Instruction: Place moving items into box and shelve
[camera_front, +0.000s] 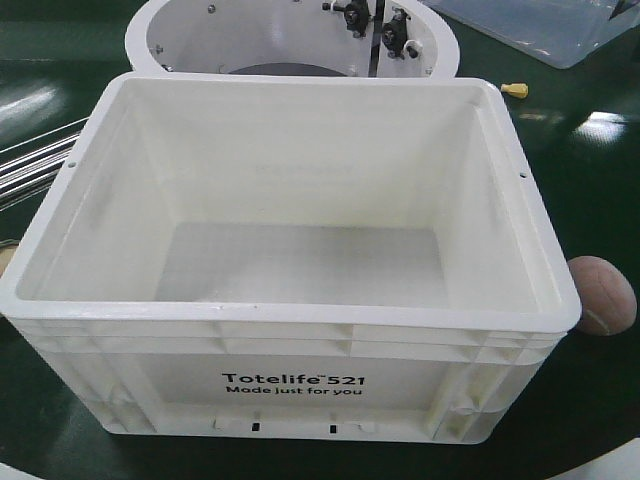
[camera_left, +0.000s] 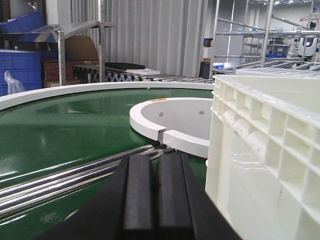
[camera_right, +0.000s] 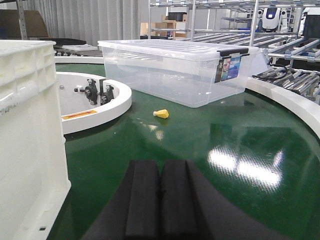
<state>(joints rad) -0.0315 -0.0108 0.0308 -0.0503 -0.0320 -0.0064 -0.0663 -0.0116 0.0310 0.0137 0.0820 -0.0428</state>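
Note:
The box (camera_front: 290, 340), a white ribbed crate printed "Totelife 521", stands empty on the green belt and fills the front view. A fist-sized pinkish-tan rounded item (camera_front: 603, 295) with a dark stripe lies on the belt against the box's right side. A small yellow item (camera_front: 514, 90) lies farther back right, also seen as the yellow item (camera_right: 161, 114) ahead of my right gripper (camera_right: 160, 167). That gripper is shut and holds nothing, with the box wall (camera_right: 30, 125) to its left. My left gripper (camera_left: 156, 159) is shut and holds nothing, with the box wall (camera_left: 265, 165) to its right.
A white ring hub (camera_front: 290, 40) sits behind the box. A clear lidded plastic bin (camera_right: 175, 70) stands at the back right. Steel rollers (camera_left: 60, 175) run left of the box. The belt's white outer rim (camera_right: 295, 105) curves on the right. Blue bins (camera_left: 20, 60) sit beyond the belt.

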